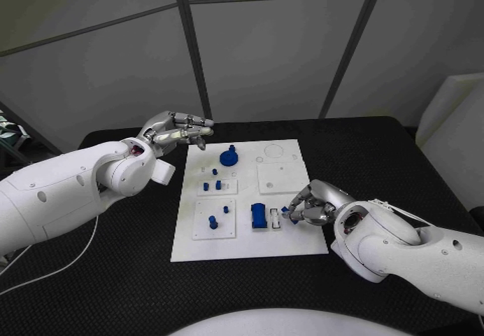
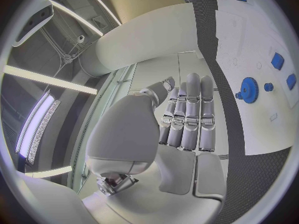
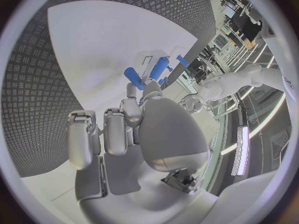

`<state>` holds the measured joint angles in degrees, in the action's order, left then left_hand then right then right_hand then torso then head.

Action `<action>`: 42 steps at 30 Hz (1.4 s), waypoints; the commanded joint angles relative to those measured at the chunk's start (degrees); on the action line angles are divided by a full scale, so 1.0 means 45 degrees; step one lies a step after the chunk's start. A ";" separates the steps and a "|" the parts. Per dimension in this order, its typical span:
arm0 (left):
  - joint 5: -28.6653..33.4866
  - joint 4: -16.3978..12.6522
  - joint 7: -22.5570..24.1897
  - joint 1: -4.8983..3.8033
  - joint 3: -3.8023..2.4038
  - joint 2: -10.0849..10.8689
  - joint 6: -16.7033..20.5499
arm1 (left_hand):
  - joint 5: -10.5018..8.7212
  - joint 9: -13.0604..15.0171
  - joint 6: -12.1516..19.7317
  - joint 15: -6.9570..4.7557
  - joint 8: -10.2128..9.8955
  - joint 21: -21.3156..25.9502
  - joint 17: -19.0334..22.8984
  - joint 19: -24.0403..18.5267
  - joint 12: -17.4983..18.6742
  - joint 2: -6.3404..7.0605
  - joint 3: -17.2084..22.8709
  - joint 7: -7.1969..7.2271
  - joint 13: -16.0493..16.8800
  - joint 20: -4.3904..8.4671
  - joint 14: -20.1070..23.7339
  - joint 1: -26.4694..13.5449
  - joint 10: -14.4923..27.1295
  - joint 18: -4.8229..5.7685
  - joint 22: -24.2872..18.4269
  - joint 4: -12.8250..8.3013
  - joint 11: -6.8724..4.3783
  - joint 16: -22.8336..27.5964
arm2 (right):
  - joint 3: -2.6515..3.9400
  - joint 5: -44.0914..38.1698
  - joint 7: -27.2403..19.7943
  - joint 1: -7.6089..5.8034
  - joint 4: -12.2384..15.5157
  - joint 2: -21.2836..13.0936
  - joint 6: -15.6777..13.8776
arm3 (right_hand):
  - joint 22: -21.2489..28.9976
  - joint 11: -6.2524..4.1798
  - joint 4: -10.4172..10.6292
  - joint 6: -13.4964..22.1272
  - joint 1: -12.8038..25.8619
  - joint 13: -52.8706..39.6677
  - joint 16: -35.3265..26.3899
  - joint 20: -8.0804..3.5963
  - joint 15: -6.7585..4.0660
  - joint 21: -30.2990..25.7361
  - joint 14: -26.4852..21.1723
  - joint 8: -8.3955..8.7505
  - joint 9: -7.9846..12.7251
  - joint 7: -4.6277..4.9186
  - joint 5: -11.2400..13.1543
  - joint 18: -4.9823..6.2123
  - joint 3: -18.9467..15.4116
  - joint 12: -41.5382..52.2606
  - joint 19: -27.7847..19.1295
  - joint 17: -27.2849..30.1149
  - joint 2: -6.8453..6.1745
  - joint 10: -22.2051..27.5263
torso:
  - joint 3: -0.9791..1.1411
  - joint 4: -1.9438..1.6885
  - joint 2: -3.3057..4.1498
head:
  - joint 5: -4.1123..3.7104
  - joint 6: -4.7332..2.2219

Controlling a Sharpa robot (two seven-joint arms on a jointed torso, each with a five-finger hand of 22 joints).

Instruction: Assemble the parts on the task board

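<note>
Board (image 1: 242,245) lying flat mid-table, long side running away from the robot. Gear (image 1: 229,156) sitting near its far left corner, pegs (image 1: 212,185) standing in the small plate just nearer, another peg (image 1: 212,222) upright in the plate below that. Block (image 1: 258,215) lying near the board's right middle, white insert just beside it. Right hand (image 1: 310,205) hovering over the board's right edge by that block, fingers curling inward, tips close to a small blue piece (image 1: 285,209); cannot tell whether pinching it or merely touching. Left hand (image 1: 178,130) hanging off the board's far left corner, above the table (image 1: 121,280), fingers lying straight and side by side, holding nothing. Same gear (image 2: 249,89) showing past those fingers (image 2: 190,114) in the left wrist view.
</note>
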<state>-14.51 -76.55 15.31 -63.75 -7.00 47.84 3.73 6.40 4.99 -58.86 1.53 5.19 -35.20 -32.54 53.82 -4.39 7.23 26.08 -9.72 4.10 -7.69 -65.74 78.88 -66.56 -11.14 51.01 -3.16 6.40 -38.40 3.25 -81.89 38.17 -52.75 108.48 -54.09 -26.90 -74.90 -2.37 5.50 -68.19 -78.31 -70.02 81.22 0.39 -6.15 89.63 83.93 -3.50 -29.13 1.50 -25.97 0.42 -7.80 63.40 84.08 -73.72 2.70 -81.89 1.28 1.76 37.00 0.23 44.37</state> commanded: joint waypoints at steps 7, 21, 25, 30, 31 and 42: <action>0.0060 -0.0063 0.0004 -0.0017 -0.0009 0.0010 -0.0134 | -0.0036 0.0014 0.0067 0.0105 -0.0059 0.0085 0.0019 0.0034 0.0018 -0.0066 -0.0057 -0.0052 0.0017 -0.0067 -0.0024 -0.0075 0.0064 0.0158 -0.0014 -0.0004 0.0017 0.0039 | 0.0004 0.1046 -0.0094 -0.0020 -0.0308 0.0441 0.0214 | -0.3355 -0.0092 0.0255 -0.0176 0.0390 -0.0035 0.0057 -0.0064 -0.0044 0.0081 0.0661 -0.0054 0.0085 -0.0030 -0.0001 -0.0094 -0.0160 0.0041 0.1317 -0.0013 0.0030 -0.0134 | -0.0002 0.0014 0.0000 | 0.0021 0.0037; 0.0060 -0.0086 -0.0024 -0.0018 -0.0009 0.0026 -0.0172 | -0.0032 0.0017 0.0065 0.0104 -0.0061 0.0102 0.0023 0.0041 0.0016 -0.0068 -0.0061 -0.0046 0.0019 -0.0067 -0.0025 -0.0066 0.0068 0.0157 -0.0024 -0.0013 0.0014 0.0049 | 0.0007 0.1068 0.0533 -0.0021 -0.0970 0.1150 0.0764 | -0.3355 -0.0168 0.0728 -0.0596 0.0864 -0.0034 0.0043 -0.0093 -0.0093 0.0081 0.0656 -0.0200 -0.0015 -0.0144 0.0189 -0.0094 -0.0377 0.0011 0.1317 -0.0006 0.0032 -0.0161 | 0.0003 0.0017 -0.0005 | 0.0059 0.0067; 0.0060 -0.0082 -0.0025 -0.0018 -0.0009 0.0027 -0.0177 | -0.0033 0.0017 0.0066 0.0105 -0.0062 0.0105 0.0024 0.0041 0.0016 -0.0066 -0.0064 -0.0046 0.0019 -0.0068 -0.0025 -0.0070 0.0070 0.0157 -0.0026 -0.0012 0.0015 0.0051 | 0.0009 0.1010 0.0604 -0.0021 -0.1112 0.1310 0.0798 | -0.3355 -0.0182 0.0771 -0.0652 0.0892 -0.0037 0.0038 -0.0101 -0.0102 0.0081 0.0654 -0.0222 -0.0045 -0.0164 0.0211 -0.0094 -0.0398 0.0011 0.1317 0.0002 0.0024 -0.0165 | 0.0004 0.0029 -0.0009 | 0.0078 0.0075; 0.0061 -0.0082 -0.0028 -0.0018 -0.0009 0.0027 -0.0184 | -0.0035 0.0017 0.0066 0.0105 -0.0063 0.0109 0.0025 0.0042 0.0015 -0.0064 -0.0068 -0.0046 0.0019 -0.0068 -0.0025 -0.0074 0.0072 0.0158 -0.0028 -0.0011 0.0015 0.0054 | 0.0011 0.0873 0.0703 -0.0021 -0.1282 0.1493 0.0811 | -0.3355 -0.0197 0.0862 -0.0716 0.0963 -0.0011 0.0015 -0.0115 -0.0117 0.0081 0.0646 -0.0243 -0.0097 -0.0181 0.0266 -0.0094 -0.0458 -0.0031 0.1317 0.0037 -0.0016 -0.0156 | 0.0000 0.0032 -0.0009 | 0.0079 0.0076; 0.0061 -0.0081 -0.0028 -0.0018 -0.0009 0.0026 -0.0184 | -0.0035 0.0017 0.0066 0.0105 -0.0063 0.0109 0.0025 0.0042 0.0015 -0.0064 -0.0068 -0.0046 0.0019 -0.0068 -0.0025 -0.0074 0.0072 0.0158 -0.0028 -0.0011 0.0015 0.0054 | 0.0011 0.0853 0.0710 -0.0021 -0.1303 0.1524 0.0810 | -0.3355 -0.0200 0.0901 -0.0732 0.0999 -0.0003 0.0009 -0.0119 -0.0120 0.0081 0.0644 -0.0248 -0.0114 -0.0184 0.0286 -0.0094 -0.0482 -0.0045 0.1317 0.0047 -0.0029 -0.0153 | 0.0004 0.0031 -0.0010 | 0.0081 0.0079; 0.0061 -0.0068 -0.0058 -0.0018 -0.0009 0.0028 -0.0217 | -0.0036 0.0018 0.0067 0.0107 -0.0065 0.0116 0.0027 0.0043 0.0016 -0.0067 -0.0072 -0.0046 0.0019 -0.0069 -0.0022 -0.0081 0.0076 0.0158 -0.0032 -0.0006 0.0017 0.0059 | 0.0011 0.0740 0.0652 -0.0021 -0.1307 0.1612 0.0784 | -0.3355 -0.0229 0.2127 -0.1033 0.1935 -0.0027 -0.0008 -0.0151 -0.0144 0.0081 0.0648 -0.0378 -0.0567 -0.0223 0.1777 -0.0094 -0.1133 -0.0053 0.1317 0.0042 -0.0338 -0.0197 | 0.0005 0.0032 -0.0013 | 0.0085 0.0078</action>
<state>-14.51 -76.76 15.00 -63.75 -7.00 47.95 3.43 6.40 4.99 -58.86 1.53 5.19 -34.97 -32.49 53.83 -4.39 7.23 26.08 -9.72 4.10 -7.69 -65.74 78.88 -66.56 -11.13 50.96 -3.16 6.40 -38.40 3.39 -78.25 40.40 -52.89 102.27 -47.04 -24.13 -74.90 -3.18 14.76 -72.52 -70.12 -70.07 81.22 -0.02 -6.48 89.63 84.03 -4.81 -31.49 0.49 -18.52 0.43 -12.81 63.34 84.05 -73.54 1.00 -82.71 1.31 1.92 36.96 0.66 44.73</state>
